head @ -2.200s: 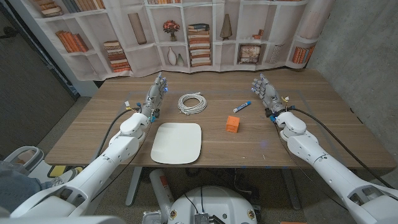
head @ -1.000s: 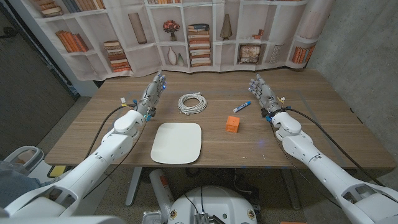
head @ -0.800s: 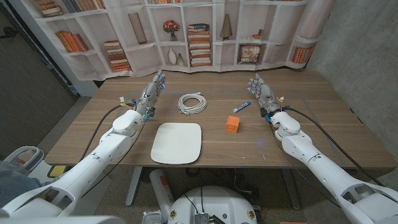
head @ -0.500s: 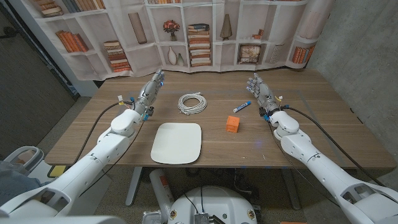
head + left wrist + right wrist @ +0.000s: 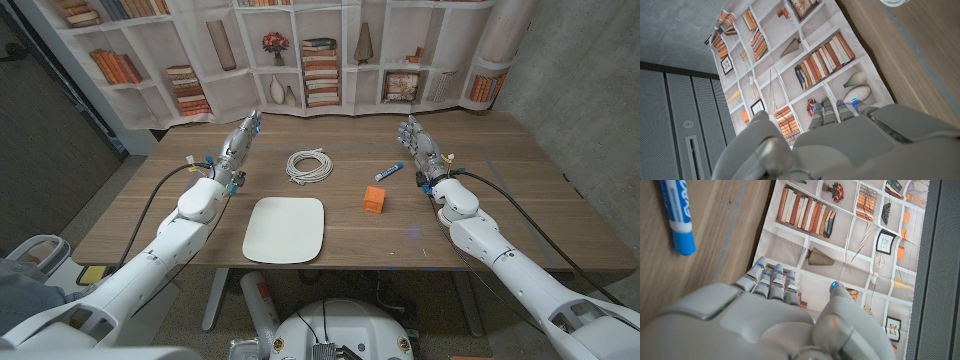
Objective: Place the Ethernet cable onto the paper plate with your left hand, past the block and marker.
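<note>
A coiled white cable [image 5: 310, 165] lies on the wood-grain table [image 5: 520, 190], just beyond the squarish white paper plate [image 5: 284, 229]. An orange block [image 5: 374, 199] and blue-capped marker [image 5: 390, 171] sit to its right. Left robot hand [image 5: 237, 150] and right robot hand [image 5: 415, 146] hold nothing, fingers extended.

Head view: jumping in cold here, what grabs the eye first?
Two white arms frame the wooden table, the left hand and right hand raised and holding nothing. Between them lie a coiled white Ethernet cable, a paper plate nearer the robot, an orange block and a blue-capped marker.
</note>
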